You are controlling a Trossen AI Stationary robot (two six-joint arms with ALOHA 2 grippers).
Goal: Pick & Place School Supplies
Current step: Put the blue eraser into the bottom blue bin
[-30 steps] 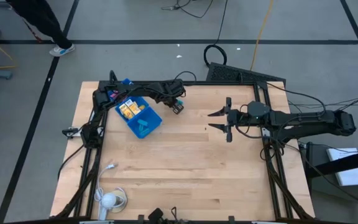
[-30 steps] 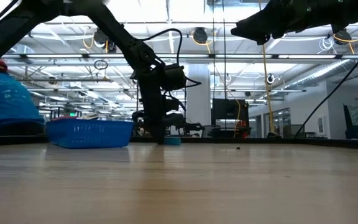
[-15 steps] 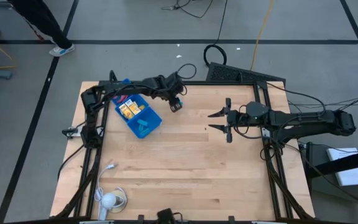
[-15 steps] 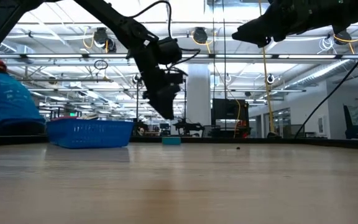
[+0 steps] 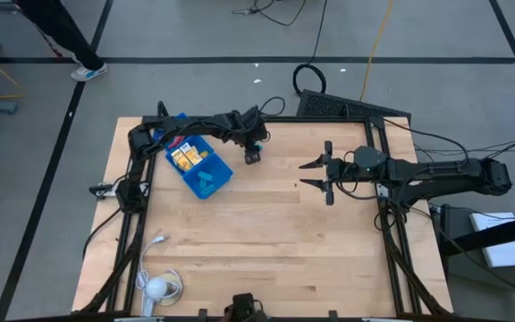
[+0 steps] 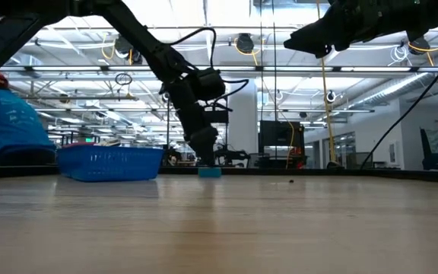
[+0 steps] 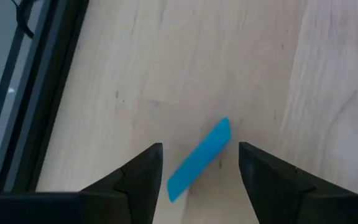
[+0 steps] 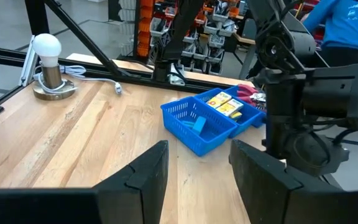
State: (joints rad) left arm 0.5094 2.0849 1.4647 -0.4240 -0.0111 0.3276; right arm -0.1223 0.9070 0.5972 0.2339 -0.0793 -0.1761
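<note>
Bright ceiling lamps [image 6: 243,43] glare behind me; my table [image 5: 266,241] looks evenly lit, shadows soft, near wood blurred.

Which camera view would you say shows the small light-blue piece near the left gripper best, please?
The left wrist view: the light-blue piece lies on bare wood between the left gripper's open fingers. The low view shows a sliver; so does the high view.

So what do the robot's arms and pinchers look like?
Both arms are dark, nearly black, made of jointed tubes with black cables looping along them. The left gripper and right gripper each end in two flat, dark, wedge-shaped fingers. No markings show.
</note>
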